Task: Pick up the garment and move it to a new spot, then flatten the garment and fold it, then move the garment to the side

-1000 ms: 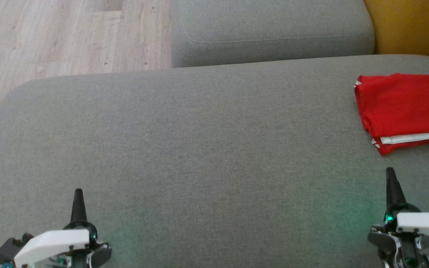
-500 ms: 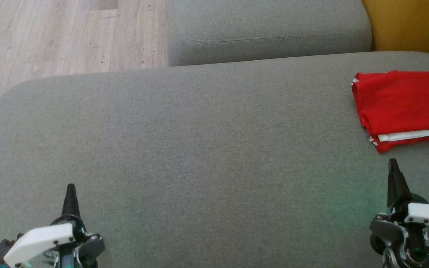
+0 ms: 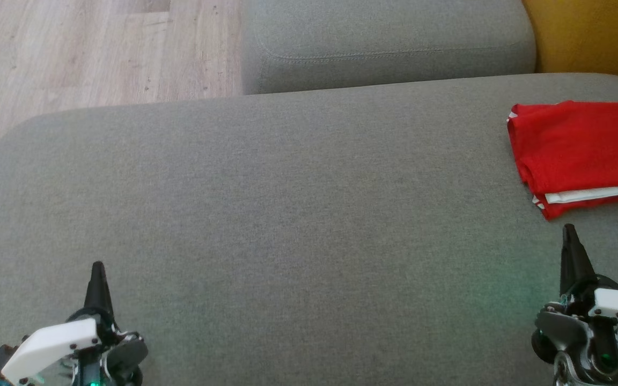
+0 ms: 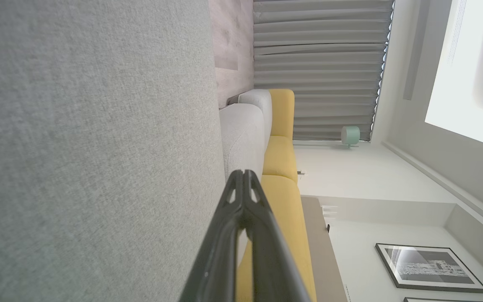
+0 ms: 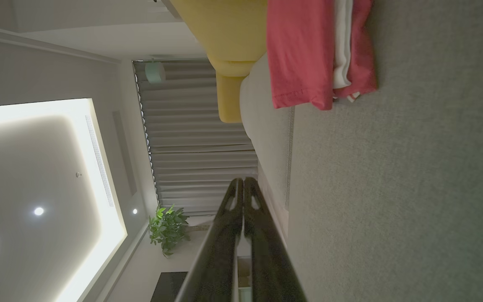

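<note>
Left hand (image 3: 97, 266) closed, empty | right hand (image 3: 570, 229) closed, empty | garment (image 3: 582, 145): one, folded

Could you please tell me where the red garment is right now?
In the head view, the folded red garment lies at the far right of the grey cushion, just ahead of the right end effector, not touching it.

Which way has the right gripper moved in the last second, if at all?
Yes. The right gripper has edged forward toward the red garment: the grey cushion showing between its tip and the garment's near edge has narrowed.
</note>
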Available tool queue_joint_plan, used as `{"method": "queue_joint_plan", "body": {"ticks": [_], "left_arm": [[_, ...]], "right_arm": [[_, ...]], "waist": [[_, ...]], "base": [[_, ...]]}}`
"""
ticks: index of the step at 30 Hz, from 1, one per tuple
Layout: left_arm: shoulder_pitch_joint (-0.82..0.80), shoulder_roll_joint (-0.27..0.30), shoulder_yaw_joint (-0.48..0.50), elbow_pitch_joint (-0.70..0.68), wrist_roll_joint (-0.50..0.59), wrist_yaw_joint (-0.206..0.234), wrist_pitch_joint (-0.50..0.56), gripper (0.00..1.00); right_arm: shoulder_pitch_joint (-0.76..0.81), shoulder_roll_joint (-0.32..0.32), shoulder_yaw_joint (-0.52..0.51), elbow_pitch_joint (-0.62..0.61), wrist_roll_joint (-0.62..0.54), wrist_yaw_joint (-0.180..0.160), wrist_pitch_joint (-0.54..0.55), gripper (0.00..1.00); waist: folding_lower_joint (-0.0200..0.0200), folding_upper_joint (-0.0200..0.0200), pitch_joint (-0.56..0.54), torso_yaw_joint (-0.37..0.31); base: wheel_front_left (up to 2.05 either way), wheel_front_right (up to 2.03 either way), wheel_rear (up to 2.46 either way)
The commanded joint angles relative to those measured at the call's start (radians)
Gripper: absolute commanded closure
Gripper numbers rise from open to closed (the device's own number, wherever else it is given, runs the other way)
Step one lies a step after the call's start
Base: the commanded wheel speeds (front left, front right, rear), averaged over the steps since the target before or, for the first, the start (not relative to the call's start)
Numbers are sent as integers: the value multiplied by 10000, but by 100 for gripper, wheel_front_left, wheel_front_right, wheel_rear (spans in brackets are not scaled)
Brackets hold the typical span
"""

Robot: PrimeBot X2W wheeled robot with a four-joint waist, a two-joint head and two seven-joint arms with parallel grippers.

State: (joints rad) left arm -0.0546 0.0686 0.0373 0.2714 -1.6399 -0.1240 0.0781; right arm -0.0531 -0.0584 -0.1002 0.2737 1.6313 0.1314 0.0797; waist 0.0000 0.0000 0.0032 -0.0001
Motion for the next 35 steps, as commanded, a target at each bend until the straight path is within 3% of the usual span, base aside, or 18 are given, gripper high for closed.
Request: {"method": "queue_joint_plan", "body": {"ticks": [1,35], "left_arm": [[-503,84,395,-280,5,-67,54,100],[-513,-5,520,-274,110,-67,154,100]], "right_arm": [[-520,-149,182,-309,38,-7,80,100],[-529,-70,71,-301,-55,-7,169,100]], "waist": [[0,0,0,1],[0,0,-1,1]], "base": [[0,0,0],[0,0,0]]}}
